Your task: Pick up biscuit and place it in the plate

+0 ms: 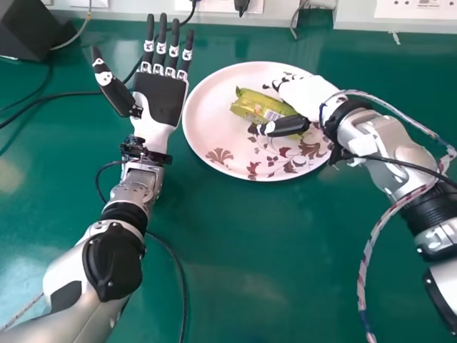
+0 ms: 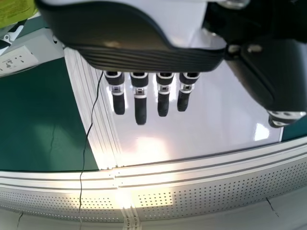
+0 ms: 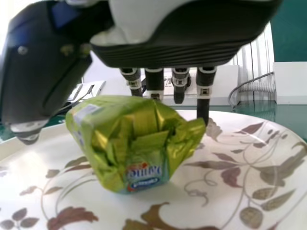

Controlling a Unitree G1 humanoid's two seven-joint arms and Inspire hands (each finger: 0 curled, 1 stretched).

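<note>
While the biscuit pack [image 1: 258,107] lies on the patterned plate [image 1: 203,114], you have the right hand [image 1: 305,96] close by it, released, its fingers straight. Your left hand [image 1: 161,98] is spread, left of the plate.

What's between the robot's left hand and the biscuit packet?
In the head view, the plate's bare left side and its rim lie between the left hand and the biscuit packet.
</note>
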